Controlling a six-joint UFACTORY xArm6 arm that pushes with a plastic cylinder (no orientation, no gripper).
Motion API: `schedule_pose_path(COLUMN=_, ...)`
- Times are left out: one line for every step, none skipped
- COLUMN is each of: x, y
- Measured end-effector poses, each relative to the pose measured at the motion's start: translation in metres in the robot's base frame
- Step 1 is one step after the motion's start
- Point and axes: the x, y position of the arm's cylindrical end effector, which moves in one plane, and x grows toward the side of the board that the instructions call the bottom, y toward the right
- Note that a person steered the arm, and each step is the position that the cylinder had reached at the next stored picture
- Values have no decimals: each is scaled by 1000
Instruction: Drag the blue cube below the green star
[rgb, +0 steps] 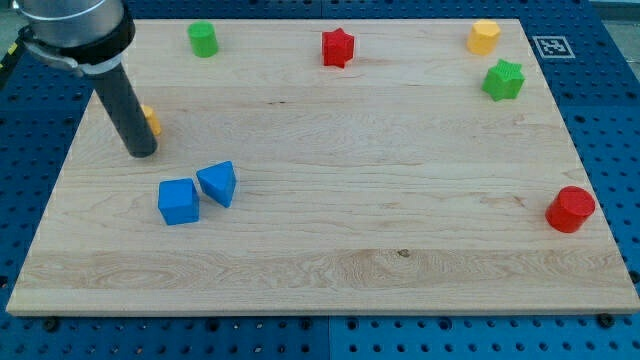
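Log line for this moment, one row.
tip upper left of blue cube, apart | blue wedge beside cube | green star far right | cube not yet moved

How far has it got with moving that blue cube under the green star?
Nothing looks done yet: the blue cube sits at the view's lower left, touching a blue wedge-like block, far from the green star at upper right. My tip rests above-left of the cube, not touching. The whole drag remains.
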Motion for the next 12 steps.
schedule_pose_path(x=2, y=2)
schedule_pose_path(x=7, y=14)
schedule_pose_path(x=6, y=57)
schedule_pose_path(x=10, y=88)
schedule_pose_path(x=11, y=134)
schedule_pose_path(x=11, y=183)
schedule_pose_path(x=11, y=198)
schedule_pose_path(x=11, y=198)
schedule_pose_path(x=13, y=193)
schedule_pose_path(x=13, y=160)
schedule_pose_path(x=13, y=114)
schedule_pose_path(x=21, y=80)
